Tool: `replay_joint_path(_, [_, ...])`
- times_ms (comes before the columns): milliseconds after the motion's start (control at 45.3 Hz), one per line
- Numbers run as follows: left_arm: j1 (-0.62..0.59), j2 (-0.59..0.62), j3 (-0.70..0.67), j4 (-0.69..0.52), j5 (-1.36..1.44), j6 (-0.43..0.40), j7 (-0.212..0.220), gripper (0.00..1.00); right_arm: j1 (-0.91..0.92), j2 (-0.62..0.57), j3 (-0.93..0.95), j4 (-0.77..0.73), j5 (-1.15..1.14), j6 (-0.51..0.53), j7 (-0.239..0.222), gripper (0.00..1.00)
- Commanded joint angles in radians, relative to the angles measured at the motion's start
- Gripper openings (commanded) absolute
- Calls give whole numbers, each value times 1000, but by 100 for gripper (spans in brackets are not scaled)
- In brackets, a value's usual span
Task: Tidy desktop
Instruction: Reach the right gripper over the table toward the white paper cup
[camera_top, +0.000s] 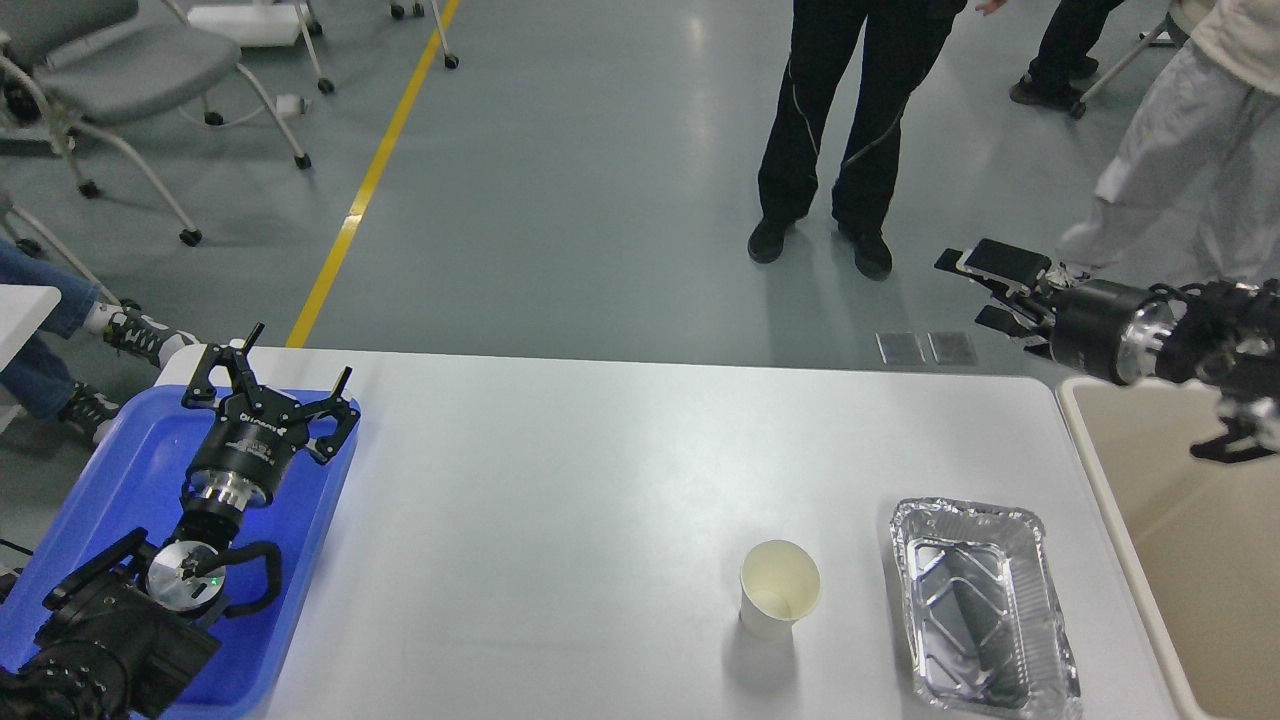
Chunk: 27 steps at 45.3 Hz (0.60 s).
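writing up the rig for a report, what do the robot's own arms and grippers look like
Both arms are black with a polished silver ring at the wrist. The left gripper has thin, skeletal black fingers on a round black body bearing small white lettering; a black cable loops beside its wrist. The right gripper has flatter, pad-like black fingers on a glossy black cylinder.

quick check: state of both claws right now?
Left claw: open, empty, above the blue tray.
Right claw: open, empty, past the far edge of the desktop.
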Motion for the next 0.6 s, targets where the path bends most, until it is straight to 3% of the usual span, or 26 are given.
replay_joint_path(0, [0,0,0,1,0,0,0,100,225,128,-313,128,-63,27,-20,100])
replay_joint_path(397, [0,0,0,1,0,0,0,100,211,504,-466,127,58,-80,-49,100])
replay_joint_path(574, [0,0,0,1,0,0,0,100,156,584,-469,125,55,-112,-48,100])
